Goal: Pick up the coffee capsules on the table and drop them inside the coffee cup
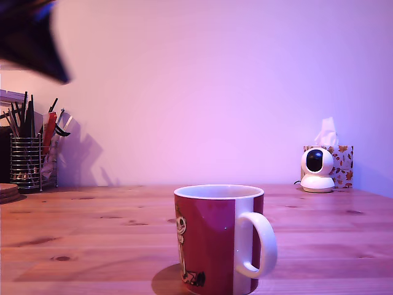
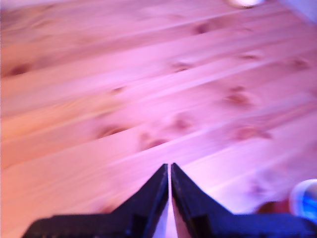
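In the exterior view the coffee cup [image 1: 219,236] is seen standing upright on the wooden counter [image 1: 92,233], near the camera and just right of the middle, with its white handle turned to the exterior view's right and its mouth open upward. No coffee capsules can be made out on the counter in this view, and the cup's inside is hidden by its rim. A dark blurred shape at the top corner on the exterior view's left is taken to be part of the arm, held high and well apart from the cup; the gripper itself cannot be told from it there. At the back, a utensil holder [image 1: 26,161] is seen on the exterior view's left, and a small white camera [image 1: 317,169] before a tissue box [image 1: 341,161] on the right. In the wrist view the gripper [image 2: 170,171] is shown with its two dark fingers brought together to a thin slit, and nothing is held between them. Bare counter lies ahead of the tips. A rounded blue and white object [image 2: 305,198], too blurred to name, is cut by the frame edge beside the gripper. Which way the capsules lie from the gripper cannot be told, so the coming move is judged to need a search first.
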You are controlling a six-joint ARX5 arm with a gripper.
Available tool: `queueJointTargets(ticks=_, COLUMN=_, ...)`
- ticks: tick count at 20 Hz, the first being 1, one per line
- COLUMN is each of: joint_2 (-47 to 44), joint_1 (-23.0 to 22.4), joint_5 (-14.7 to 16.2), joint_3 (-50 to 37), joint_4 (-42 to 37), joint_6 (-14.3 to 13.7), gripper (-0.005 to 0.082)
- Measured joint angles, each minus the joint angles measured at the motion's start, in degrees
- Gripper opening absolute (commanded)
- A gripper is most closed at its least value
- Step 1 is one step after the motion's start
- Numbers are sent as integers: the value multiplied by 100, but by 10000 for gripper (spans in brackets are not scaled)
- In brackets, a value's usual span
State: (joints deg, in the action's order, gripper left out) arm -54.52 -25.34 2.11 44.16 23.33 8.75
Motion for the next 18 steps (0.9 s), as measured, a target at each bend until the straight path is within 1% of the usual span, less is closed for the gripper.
queueJointTargets(ticks=2, joint_2=461, joint_1=212, joint_5=151, joint_3=-291, joint_4=-127, joint_6=0, gripper=-19)
queueJointTargets(ticks=4, joint_2=1019, joint_1=337, joint_5=225, joint_3=-560, joint_4=-166, joint_6=-2, gripper=-19)
queueJointTargets(ticks=9, joint_2=2186, joint_1=385, joint_5=232, joint_3=-1303, joint_4=-59, joint_6=-2, gripper=-19)
queueJointTargets(ticks=14, joint_2=3279, joint_1=385, joint_5=227, joint_3=-1394, joint_4=175, joint_6=-2, gripper=-19)
queueJointTargets(ticks=15, joint_2=3427, joint_1=385, joint_5=227, joint_3=-1394, joint_4=328, joint_6=-2, gripper=-19)
queueJointTargets(ticks=18, joint_2=3370, joint_1=385, joint_5=227, joint_3=-1394, joint_4=463, joint_6=-2, gripper=-19)
